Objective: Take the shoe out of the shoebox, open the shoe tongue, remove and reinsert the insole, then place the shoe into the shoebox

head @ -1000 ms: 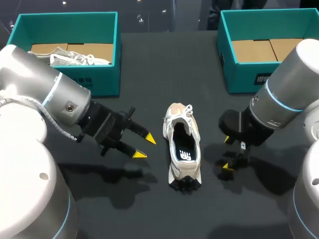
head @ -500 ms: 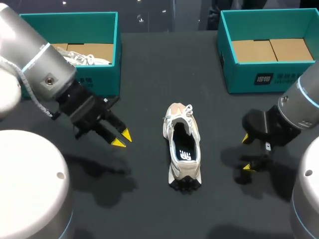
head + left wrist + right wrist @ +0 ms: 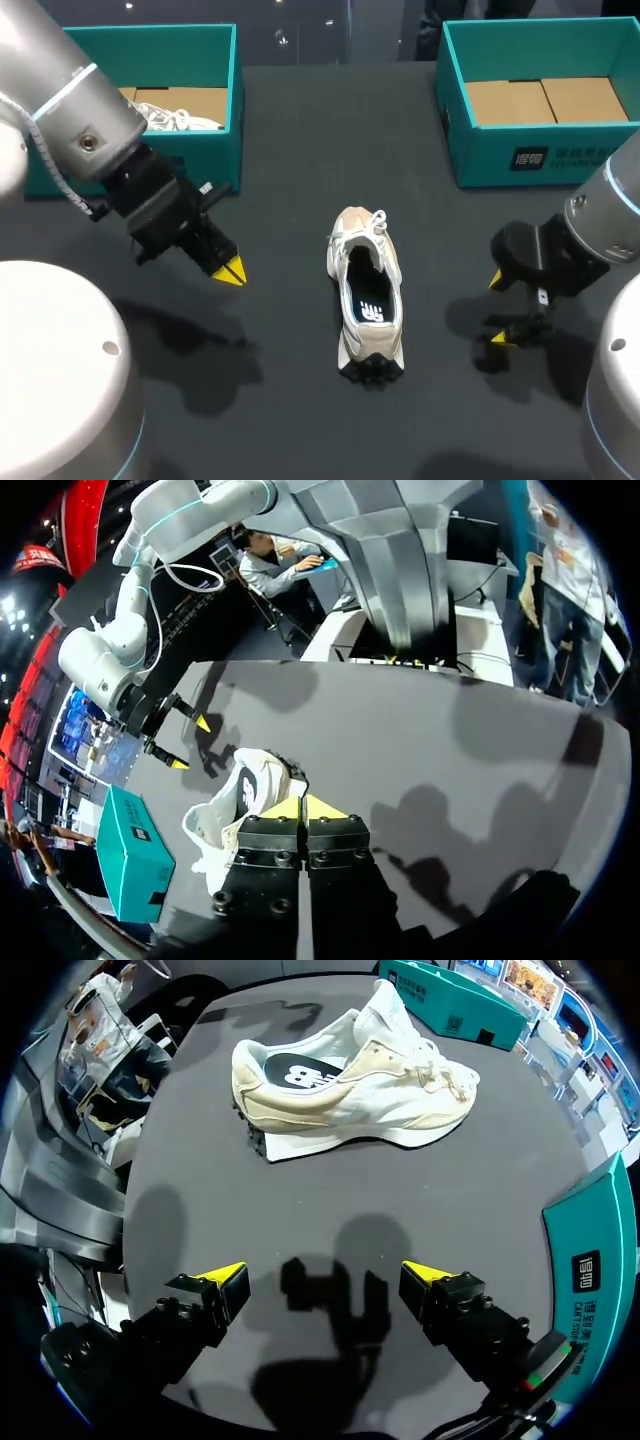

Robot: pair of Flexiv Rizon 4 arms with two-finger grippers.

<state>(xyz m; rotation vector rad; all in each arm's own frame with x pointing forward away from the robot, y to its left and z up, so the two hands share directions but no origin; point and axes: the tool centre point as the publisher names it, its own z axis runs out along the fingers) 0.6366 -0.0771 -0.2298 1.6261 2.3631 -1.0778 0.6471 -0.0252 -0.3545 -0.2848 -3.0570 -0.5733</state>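
A beige and white shoe (image 3: 367, 298) lies upright on the black table, its black insole (image 3: 372, 307) showing inside; the shoe (image 3: 350, 1073) lies ahead of my right gripper and the shoe (image 3: 232, 805) just beyond my left fingertips. My left gripper (image 3: 230, 270) hangs left of the shoe, shut with its yellow tips together and nothing held; my left gripper (image 3: 304, 806) shows the same. My right gripper (image 3: 497, 308) stands open to the right of the shoe, empty, as does my right gripper (image 3: 325, 1280).
A teal shoebox (image 3: 190, 160) at the back left holds another white shoe (image 3: 165, 119). A second teal shoebox (image 3: 480, 150) at the back right shows only its cardboard floor. Bare black table (image 3: 300, 420) lies around the shoe.
My left gripper has drawn back to the left, away from the shoe, and closed its fingers. My right gripper has moved right, still open. The shoe has stayed put.
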